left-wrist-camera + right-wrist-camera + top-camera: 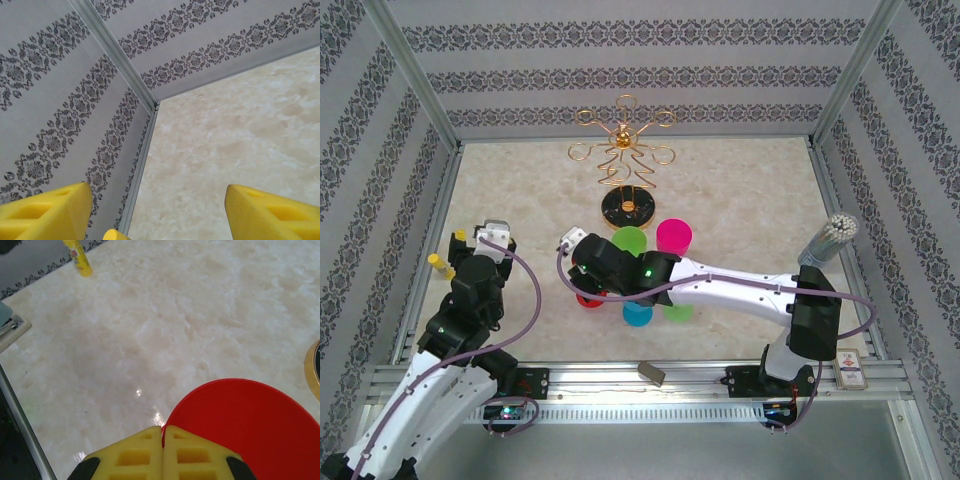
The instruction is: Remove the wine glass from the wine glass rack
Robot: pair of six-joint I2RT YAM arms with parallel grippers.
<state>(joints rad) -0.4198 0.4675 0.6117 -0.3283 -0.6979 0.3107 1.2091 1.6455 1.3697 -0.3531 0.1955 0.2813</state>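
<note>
The right gripper (162,430) has its two yellow fingers (195,455) pressed together, with only a thin seam between them. Just beyond the fingertips and to their right lies the round edge of a red wine glass (245,425); I cannot tell whether the fingers touch it. From above, the same red wine glass (586,298) peeks out from under the right arm, which reaches from its base across to the left half of the surface (750,200).

Around that arm four more glasses stand on the surface: a green glass (629,240) and a magenta glass (673,236) on the far side, a blue glass (638,314) and a light green glass (678,312) on the near side.

The wine glass rack (625,170) stands upright at the back centre of the surface, its black gold-rimmed base just behind the green glass and apart from it. That base's rim shows at the right edge of the right wrist view.

The left gripper (449,249) sits near the left wall with its fingers spread wide apart and nothing between them. In its own wrist view the fingers (45,212) frame bare surface and the patterned wall (45,100).

A grey holder of pale sticks (830,240) stands at the right edge.
</note>
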